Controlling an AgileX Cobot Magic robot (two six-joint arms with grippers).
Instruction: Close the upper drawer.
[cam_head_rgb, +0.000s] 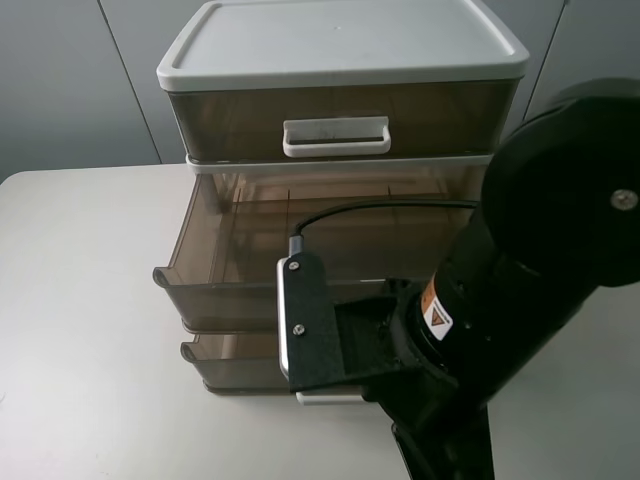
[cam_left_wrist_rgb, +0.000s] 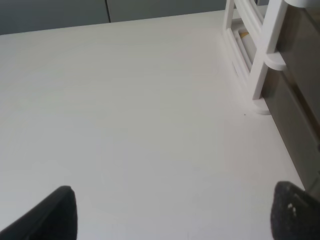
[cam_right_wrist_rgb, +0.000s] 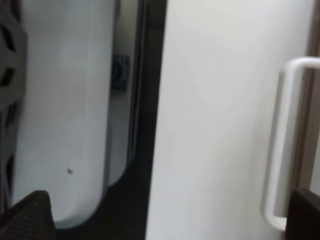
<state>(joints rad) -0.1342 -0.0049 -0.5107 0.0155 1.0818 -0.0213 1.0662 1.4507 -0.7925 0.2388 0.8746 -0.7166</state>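
Top drawer (cam_head_rgb: 335, 105) is sitting flush, seemingly closed already; middle drawer (cam_head_rgb: 240, 290) is gaping toward six o'clock. Left end effector (cam_left_wrist_rgb: 177, 212) and right end effector (cam_right_wrist_rgb: 167, 215) are both hanging spread apart.

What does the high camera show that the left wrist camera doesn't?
Only the high view: the top drawer shut, its white handle, the middle drawer pulled far out, and the right arm over that drawer's front. Only the left wrist view: the left gripper, open, above bare table. Both: the white table and the drawer unit, though the wrist view catches just its side frame.
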